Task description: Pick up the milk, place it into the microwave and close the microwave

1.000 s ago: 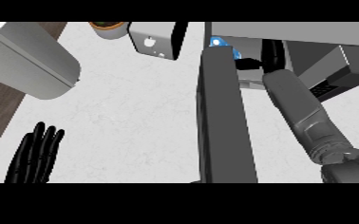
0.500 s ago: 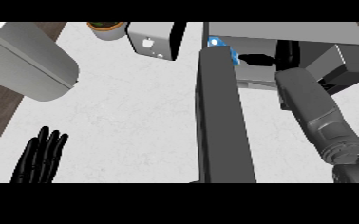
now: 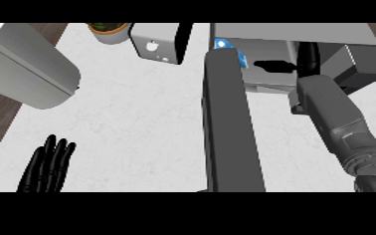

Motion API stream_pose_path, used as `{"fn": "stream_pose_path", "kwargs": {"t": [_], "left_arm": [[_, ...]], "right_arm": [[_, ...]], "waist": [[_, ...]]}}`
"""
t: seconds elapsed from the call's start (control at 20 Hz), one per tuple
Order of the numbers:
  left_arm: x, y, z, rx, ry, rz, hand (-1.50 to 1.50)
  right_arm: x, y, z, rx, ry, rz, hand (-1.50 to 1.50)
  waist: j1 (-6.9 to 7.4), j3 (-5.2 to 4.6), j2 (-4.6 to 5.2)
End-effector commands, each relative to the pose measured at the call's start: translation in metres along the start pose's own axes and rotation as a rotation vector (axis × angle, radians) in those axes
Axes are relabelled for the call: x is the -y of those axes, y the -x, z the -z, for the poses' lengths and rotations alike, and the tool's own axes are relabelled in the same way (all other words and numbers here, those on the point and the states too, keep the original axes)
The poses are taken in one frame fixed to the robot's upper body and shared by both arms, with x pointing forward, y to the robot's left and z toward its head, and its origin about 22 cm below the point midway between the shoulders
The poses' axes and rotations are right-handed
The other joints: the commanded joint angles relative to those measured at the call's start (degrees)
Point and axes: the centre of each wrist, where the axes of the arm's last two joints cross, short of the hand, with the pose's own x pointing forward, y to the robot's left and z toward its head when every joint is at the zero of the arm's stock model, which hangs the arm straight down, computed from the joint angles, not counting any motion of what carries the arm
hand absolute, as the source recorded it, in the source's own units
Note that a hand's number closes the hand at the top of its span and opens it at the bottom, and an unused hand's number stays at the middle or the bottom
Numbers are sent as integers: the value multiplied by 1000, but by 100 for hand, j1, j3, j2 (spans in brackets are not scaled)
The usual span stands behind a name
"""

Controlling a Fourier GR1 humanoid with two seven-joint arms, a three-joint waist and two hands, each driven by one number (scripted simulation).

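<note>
While setting milk inside microwave, cannot tell hold of right hand; note left hand resting open, lower left. Next, likely: withdraw, swing door shut.

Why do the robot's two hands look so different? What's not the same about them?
The left hand shows plainly at the view's lower left, over the white counter; the right hand is mostly hidden, up inside the open microwave. The left hand rests with fingers straight, holding nothing; the right hand is near the blue milk. Both are black.
</note>
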Motion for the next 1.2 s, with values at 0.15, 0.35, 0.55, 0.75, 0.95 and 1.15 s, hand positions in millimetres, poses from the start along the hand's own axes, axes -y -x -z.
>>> {"fn": "stream_pose_path", "kwargs": {"t": [0.15,0.35,0.55,0.75,0.95,1.15], "left_arm": [[15,8,8,-1,-18,-8,-150],[2,8,11,-9,-1,-28,-150],[19,-4,3,-7,0,-29,-150],[20,2,1,1,2,-46,-150],[13,0,-10,-22,-8,-36,-150],[7,14,-16,-37,-5,-31,-150]], "right_arm": [[5,29,-31,-12,-64,172,-150],[14,27,-22,-36,-82,214,-150],[8,47,-53,-59,-146,302,-150],[10,62,-75,-97,-146,301,-150],[-22,54,-90,-176,-224,305,-150],[-16,76,-129,-185,-235,381,-150]], "waist": [[-167,-3,-45],[-168,-8,-50],[-191,-4,-73],[-248,-11,-103],[-269,-16,-136],[-323,-20,-149]]}}
